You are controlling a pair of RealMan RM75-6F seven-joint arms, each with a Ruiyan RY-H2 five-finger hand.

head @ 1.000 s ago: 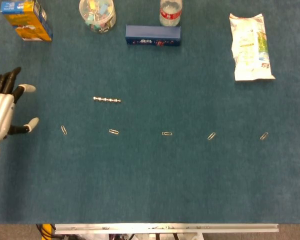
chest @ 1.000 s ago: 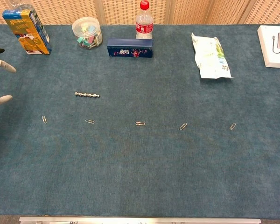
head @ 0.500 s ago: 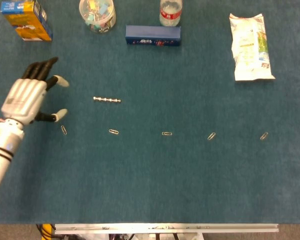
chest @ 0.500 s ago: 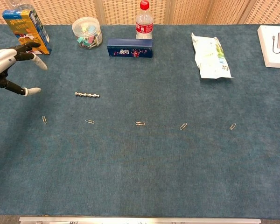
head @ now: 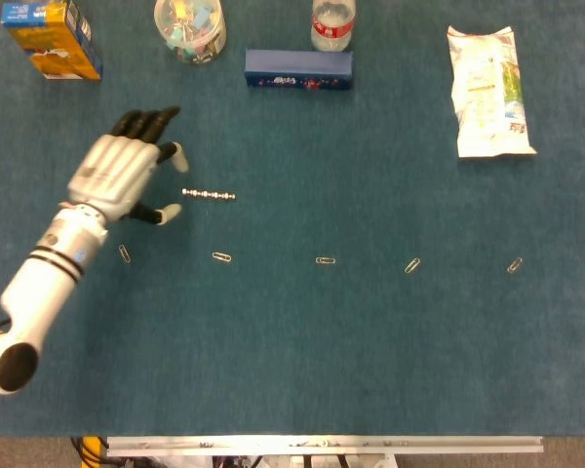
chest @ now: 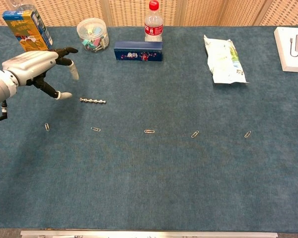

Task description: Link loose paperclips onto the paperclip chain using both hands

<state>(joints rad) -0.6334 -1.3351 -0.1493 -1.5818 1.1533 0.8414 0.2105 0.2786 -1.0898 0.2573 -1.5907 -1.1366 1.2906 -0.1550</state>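
Observation:
A short paperclip chain (head: 208, 195) (chest: 92, 101) lies on the blue table. Several loose paperclips lie in a row nearer the front: one at the far left (head: 125, 253) (chest: 47, 127), then one (head: 221, 257) (chest: 95, 129), another at mid table (head: 325, 260) (chest: 149, 131), and more to the right (head: 412, 265) (head: 515, 264). My left hand (head: 125, 175) (chest: 37, 67) hovers just left of the chain, open, fingers spread, holding nothing. My right hand is not visible in either view.
Along the far edge stand an orange-blue carton (head: 54, 37), a clear tub of clips (head: 189, 27), a dark blue box (head: 298, 69) and a bottle (head: 332, 23). A white packet (head: 487, 93) lies far right. A white box (chest: 292, 42) sits at the right edge.
My left hand has swept in from the left table edge toward the chain's left end, still with fingers spread. The chain and clips have not moved.

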